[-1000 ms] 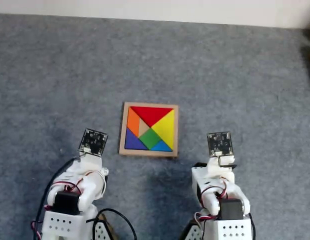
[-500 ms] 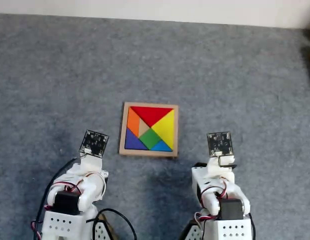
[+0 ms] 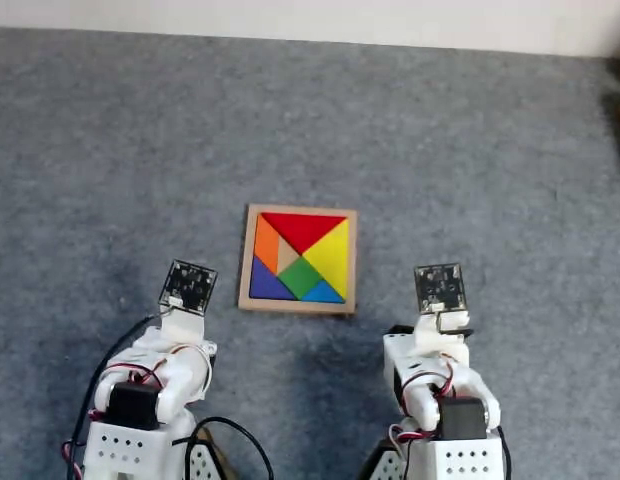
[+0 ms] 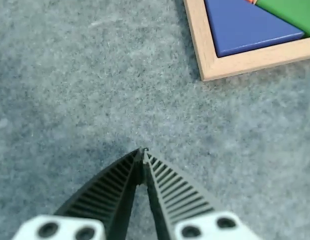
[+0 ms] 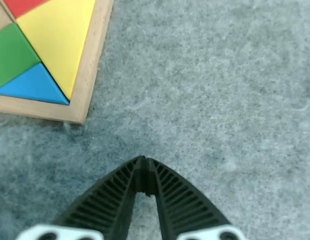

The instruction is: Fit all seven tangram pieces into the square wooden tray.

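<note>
All seven coloured tangram pieces (image 3: 328, 255) are seemingly sitting flush in the square wooden tray (image 3: 299, 209) between my arms, so I judge nothing is left; I am holding my left gripper (image 4: 144, 155) and right gripper (image 5: 145, 165) pressed together, empty.

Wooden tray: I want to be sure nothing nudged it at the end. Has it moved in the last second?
No. The wooden tray keeps its place and angle against the pale strip along the high view's top.

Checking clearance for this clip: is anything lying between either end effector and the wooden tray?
Nothing visible: only grey carpet separates the left end effector and right end effector from the wooden tray.
</note>
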